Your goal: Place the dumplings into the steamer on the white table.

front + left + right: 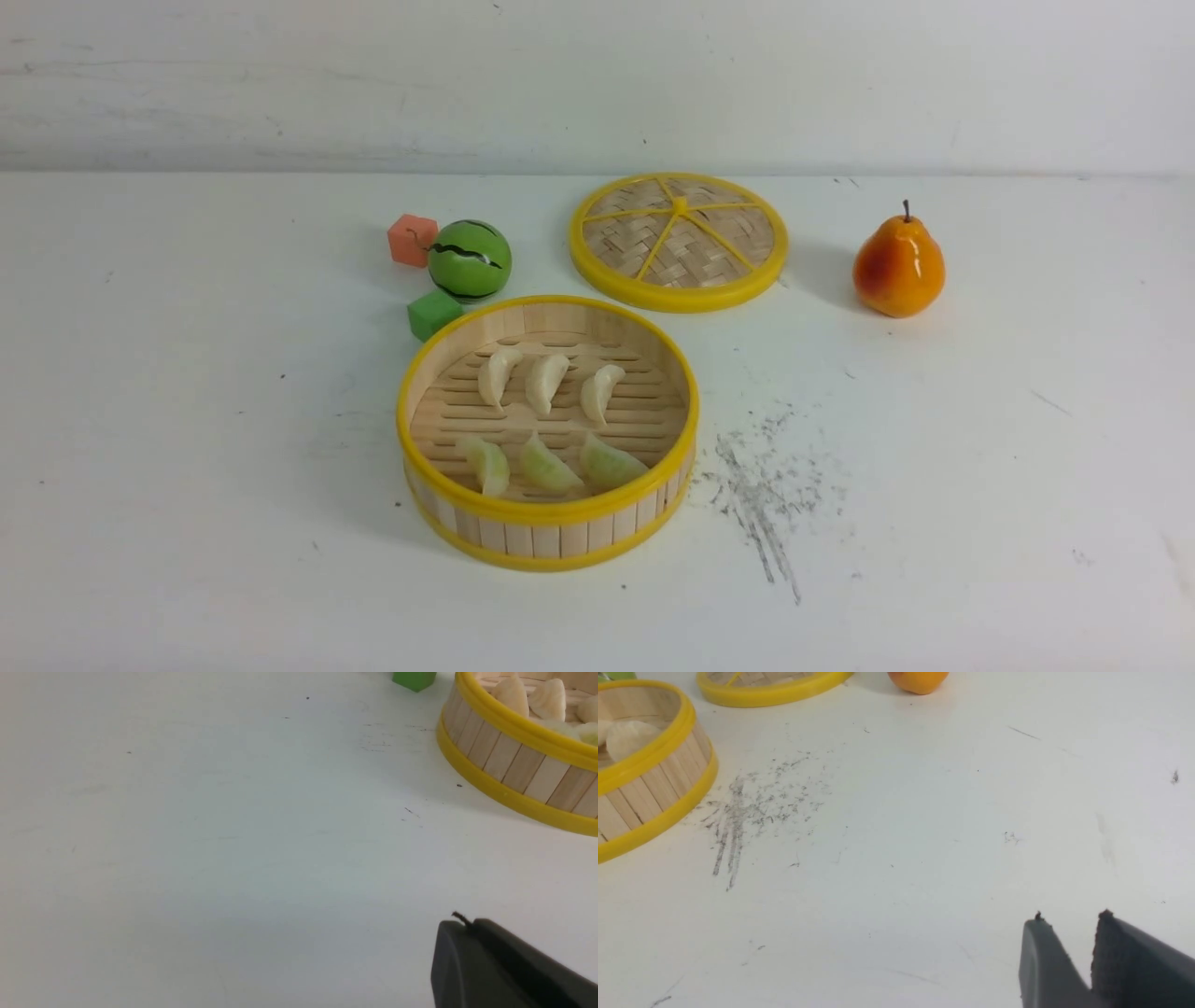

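All six dumplings are being seen lying inside the steamer mid-bench, left tool being held together, right tool slightly apart and empty, the steamer lying between them, neither clearly nearer.

Neither arm shows in the front view. The left gripper appears only in the left wrist view, at the lower right corner of the frame: dark grey fingers pressed together with no gap between them, a small dark fleck sticking up at the tip, nothing held. The right gripper appears only in the right wrist view, also at the lower right corner: two dark grey fingers stand apart with a narrow V-shaped gap between them, empty. Both hang above the surface, touching nothing.
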`<action>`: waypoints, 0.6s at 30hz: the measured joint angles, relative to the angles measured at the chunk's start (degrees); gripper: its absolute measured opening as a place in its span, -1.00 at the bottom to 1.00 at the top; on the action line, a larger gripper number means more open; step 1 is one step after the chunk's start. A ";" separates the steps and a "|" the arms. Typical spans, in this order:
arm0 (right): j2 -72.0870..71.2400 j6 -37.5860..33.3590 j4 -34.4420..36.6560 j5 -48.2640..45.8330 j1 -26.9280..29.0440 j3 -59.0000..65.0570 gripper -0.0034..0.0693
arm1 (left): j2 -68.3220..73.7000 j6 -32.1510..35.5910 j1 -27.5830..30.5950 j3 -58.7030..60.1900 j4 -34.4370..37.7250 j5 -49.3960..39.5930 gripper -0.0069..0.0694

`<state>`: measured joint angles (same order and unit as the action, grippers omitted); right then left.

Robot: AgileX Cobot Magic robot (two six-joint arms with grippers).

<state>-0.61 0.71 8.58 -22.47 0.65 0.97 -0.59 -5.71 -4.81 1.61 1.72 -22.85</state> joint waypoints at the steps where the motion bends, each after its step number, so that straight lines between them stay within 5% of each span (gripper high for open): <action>1: 0.00 0.00 0.00 0.00 0.00 0.00 -0.44 | 0.00 0.00 0.00 0.00 0.00 0.00 -0.83; 18: 0.00 0.00 0.00 0.00 0.00 0.00 -0.36 | 0.00 0.00 0.00 0.00 0.00 0.00 -0.80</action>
<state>-0.61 0.71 8.58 -22.47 0.65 0.97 -0.59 -5.71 -4.81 1.61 1.72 -22.85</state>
